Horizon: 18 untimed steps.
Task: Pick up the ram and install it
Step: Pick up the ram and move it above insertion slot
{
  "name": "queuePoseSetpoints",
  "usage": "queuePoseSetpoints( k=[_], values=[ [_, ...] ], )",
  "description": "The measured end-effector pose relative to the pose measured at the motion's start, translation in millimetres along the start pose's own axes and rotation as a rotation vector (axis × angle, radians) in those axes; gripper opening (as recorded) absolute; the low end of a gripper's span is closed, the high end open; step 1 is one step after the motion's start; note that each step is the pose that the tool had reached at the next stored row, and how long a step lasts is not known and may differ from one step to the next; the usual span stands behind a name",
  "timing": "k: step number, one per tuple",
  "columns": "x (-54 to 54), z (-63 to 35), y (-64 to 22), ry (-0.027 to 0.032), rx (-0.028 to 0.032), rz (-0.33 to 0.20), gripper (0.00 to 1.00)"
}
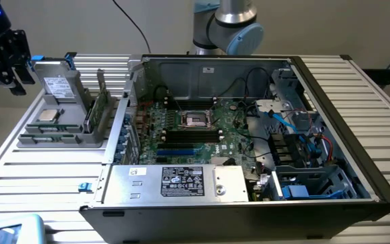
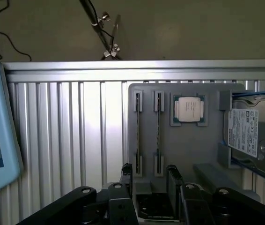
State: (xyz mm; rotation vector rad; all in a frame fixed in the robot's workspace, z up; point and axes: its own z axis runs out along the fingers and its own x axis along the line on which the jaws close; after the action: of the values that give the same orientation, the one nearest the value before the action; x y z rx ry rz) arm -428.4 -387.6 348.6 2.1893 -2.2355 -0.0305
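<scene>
Two black fingers sit nearest my wrist camera, standing far apart: the jaws are wide, gripping nothing and touching nothing that I can make out. Just past them lies the flat grey plastic holder, resting on the ribbed aluminium tabletop. The long, flat green ram stick stands on its edge in one of the holder's two narrow slots. What looks like a second thin stick is in the slot beside it. Beside them, in a square pocket, sits the small square silver processor chip; its markings are too fine for me to read. Farther along is the silver boxy drive, whose white label carries rows of dark print I cannot make out.

In the exterior view, the near side of the open black computer case holds a silver power supply box. Its black label has white print too small to read. Behind it lies the green motherboard. On the exterior view's left of the case, the ram stands upright in the holder. Farther back the jaws hang above the tabletop, near the holder's drive end and apart from the ram.
</scene>
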Motion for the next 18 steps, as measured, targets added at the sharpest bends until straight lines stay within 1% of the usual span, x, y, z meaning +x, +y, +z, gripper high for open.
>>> queuePoseSetpoints(
  k=[18],
  values=[
    [0.3,32.8,0.1,-0.0001,0.0000,0.002,0.43]
  ],
)
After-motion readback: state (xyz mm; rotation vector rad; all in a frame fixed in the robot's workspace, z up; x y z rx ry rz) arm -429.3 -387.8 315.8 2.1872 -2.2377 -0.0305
